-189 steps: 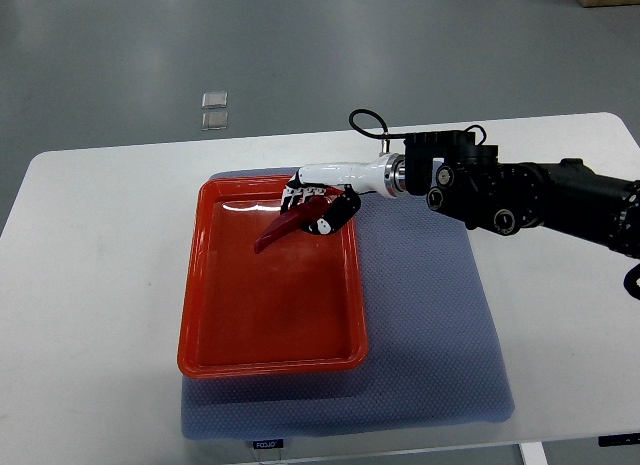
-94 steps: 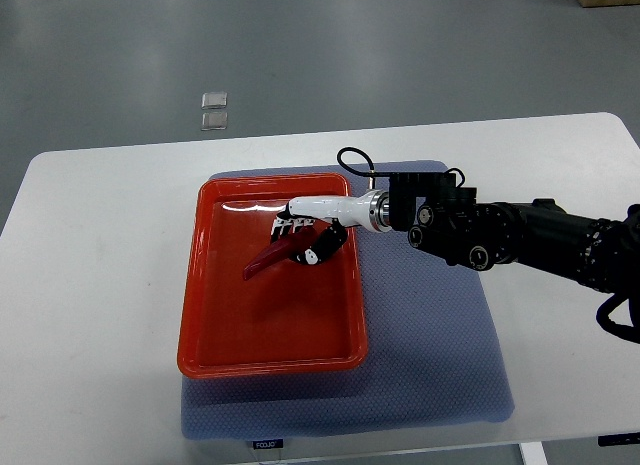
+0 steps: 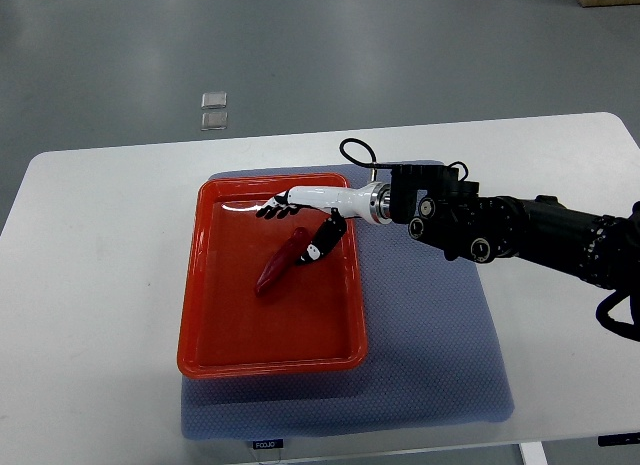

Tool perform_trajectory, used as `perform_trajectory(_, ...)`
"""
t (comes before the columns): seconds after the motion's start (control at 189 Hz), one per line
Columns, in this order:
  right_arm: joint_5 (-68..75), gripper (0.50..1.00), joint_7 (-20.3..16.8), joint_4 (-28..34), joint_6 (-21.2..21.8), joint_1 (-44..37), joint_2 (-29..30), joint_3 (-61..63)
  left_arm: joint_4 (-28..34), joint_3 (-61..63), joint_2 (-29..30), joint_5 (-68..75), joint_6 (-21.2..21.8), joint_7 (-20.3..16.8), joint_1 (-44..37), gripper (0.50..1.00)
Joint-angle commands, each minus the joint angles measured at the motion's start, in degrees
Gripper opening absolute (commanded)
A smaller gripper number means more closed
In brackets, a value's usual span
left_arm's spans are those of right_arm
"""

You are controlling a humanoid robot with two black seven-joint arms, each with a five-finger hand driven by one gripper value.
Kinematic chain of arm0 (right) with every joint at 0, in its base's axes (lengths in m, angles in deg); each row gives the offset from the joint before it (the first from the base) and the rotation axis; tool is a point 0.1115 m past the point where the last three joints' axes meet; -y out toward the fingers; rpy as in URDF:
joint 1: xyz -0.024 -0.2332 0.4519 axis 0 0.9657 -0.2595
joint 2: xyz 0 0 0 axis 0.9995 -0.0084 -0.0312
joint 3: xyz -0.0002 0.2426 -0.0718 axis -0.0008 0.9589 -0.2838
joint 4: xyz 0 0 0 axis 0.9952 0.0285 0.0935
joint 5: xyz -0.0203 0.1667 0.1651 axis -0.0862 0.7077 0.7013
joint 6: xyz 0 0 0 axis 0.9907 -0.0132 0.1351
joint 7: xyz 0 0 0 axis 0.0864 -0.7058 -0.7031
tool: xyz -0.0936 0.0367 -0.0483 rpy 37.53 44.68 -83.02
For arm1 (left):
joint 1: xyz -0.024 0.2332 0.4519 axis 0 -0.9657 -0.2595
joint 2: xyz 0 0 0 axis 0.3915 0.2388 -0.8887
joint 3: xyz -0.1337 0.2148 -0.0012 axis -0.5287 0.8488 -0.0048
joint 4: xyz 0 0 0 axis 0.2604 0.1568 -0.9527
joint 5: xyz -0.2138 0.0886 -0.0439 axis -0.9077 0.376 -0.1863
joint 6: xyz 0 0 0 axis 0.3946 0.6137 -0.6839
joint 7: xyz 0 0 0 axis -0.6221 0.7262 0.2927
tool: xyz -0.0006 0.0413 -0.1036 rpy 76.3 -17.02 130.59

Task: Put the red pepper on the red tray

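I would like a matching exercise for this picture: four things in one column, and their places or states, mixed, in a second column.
Things:
1. long red pepper
2. red plastic tray
3. blue mesh mat
4. right hand

Places or states:
A. lies directly on the white table
B. fingers spread, over the tray's far part
C. lies inside the tray
D. sits on the mat

Pairs: 1-C, 2-D, 3-A, 4-B

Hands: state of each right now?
Left hand: not in view.
Right hand: open, fingers spread above the red tray; the red pepper lies on the tray floor, thumb tip close to its stem end.
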Motion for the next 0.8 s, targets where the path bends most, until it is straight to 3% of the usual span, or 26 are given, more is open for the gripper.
perform_trajectory(0.0,2.03,0.86,-0.1,0.01,0.4,-0.09,-0.81,6.79,0.09,0.0,0.0,0.0,0.0,0.0,0.0,1.0)
perform_trajectory(0.196,13.99,0.889,-0.8,-0.17,-0.12,1.31,-2.92,22.62,0.0,0.09,0.0,0.0,0.0,0.0,0.0,1.0)
perform_trajectory(0.519,43.69,0.913,-0.18,-3.59,0.05,17.22,-2.22,49.07,-0.53,0.26,0.0,0.09,0.0,0.0,0.09,1.0)
perform_trajectory(0.795,50.37,0.919,-0.01,-4.3,2.42,22.76,-2.22,52.41,-0.44,0.26,0.0,0.09,0.0,0.0,0.0,1.0)
